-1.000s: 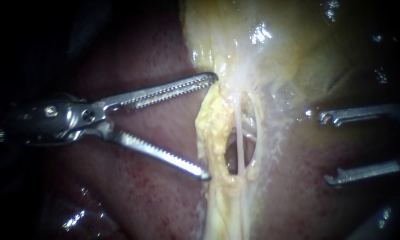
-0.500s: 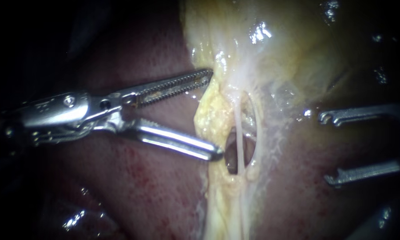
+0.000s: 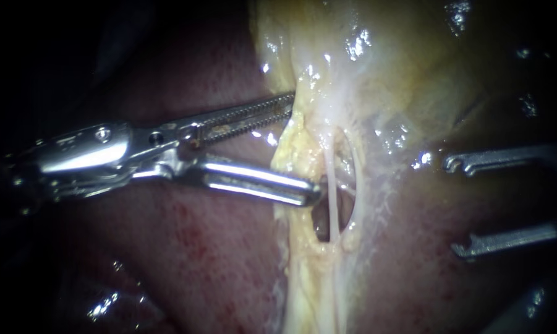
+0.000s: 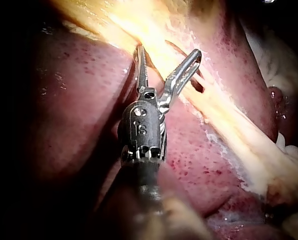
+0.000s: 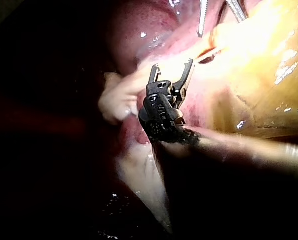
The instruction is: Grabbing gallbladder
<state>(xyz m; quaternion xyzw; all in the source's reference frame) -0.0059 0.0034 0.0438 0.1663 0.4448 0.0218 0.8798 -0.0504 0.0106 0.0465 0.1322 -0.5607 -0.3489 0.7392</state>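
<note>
The pale yellow gallbladder (image 3: 408, 74) fills the upper middle of the endoscope view and narrows into a fatty yellow band (image 3: 290, 148) that runs down over the red liver (image 3: 216, 260). My left instrument (image 3: 303, 148) has its jaws open astride the band's edge. The upper jaw meets the tissue and the lower jaw lies across it beside a small window, where a thin pale tube (image 3: 332, 185) crosses. The left wrist view shows the same left instrument (image 4: 169, 51) straddling the band (image 4: 229, 125). My right instrument (image 3: 455, 207) hangs open to the right, touching nothing.
Liver surface (image 4: 73, 100) lies on both sides of the band. In the right wrist view my right instrument (image 5: 172, 65) stands open over pink tissue, with the gallbladder (image 5: 259, 75) beyond it. Wet glints mark a pool at the lower left (image 3: 105, 303).
My left instrument's jaws have narrowed and moved right onto the yellow band. The lower jaw rose from below the window to its left rim. The right instrument stayed still.
</note>
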